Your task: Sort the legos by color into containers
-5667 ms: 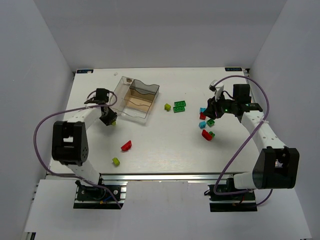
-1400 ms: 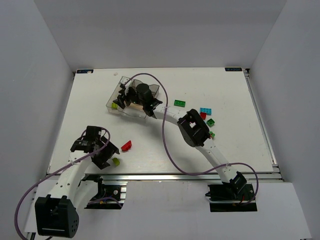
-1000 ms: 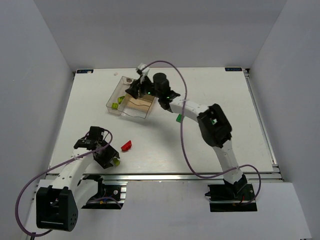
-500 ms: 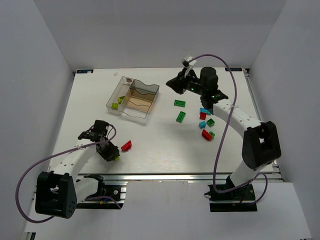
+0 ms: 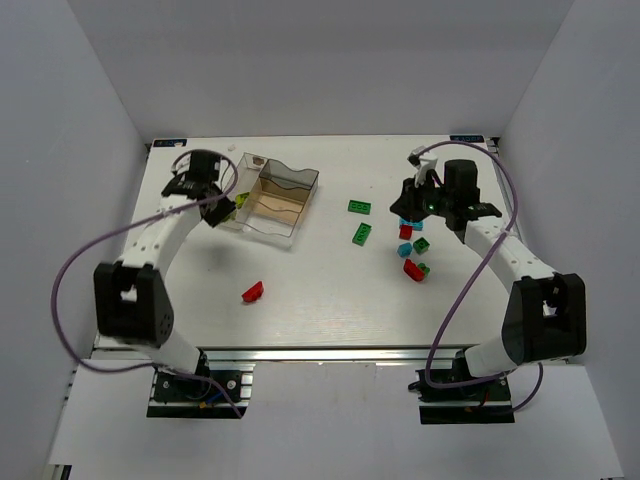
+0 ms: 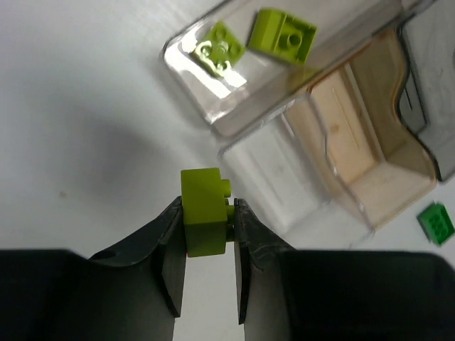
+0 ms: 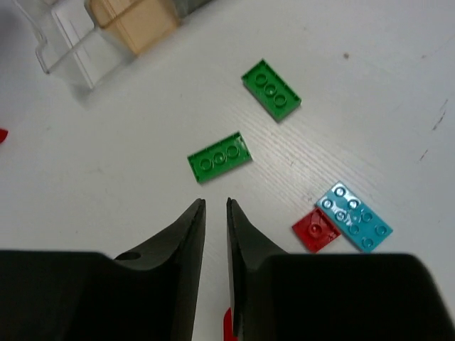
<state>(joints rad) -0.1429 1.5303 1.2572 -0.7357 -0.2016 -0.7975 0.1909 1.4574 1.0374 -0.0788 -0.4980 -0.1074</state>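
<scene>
My left gripper is shut on a yellow-green lego and holds it above the table, just short of the near-left corner of the clear tray. Two yellow-green legos lie in the tray's end compartment. My right gripper is empty with its jaws almost together. It hovers near two dark green legos, a light blue one and a red one. In the top view it is over the right cluster.
A red lego lies alone on the near left of the table. Two dark green legos lie mid-table. More red, green and blue legos lie below the right gripper. The tray's other compartments hold no legos.
My left gripper has picked the yellow-green lego off the near-left table and carried it up to the tray's left end. My right arm has swung from the far middle back over the right cluster.
</scene>
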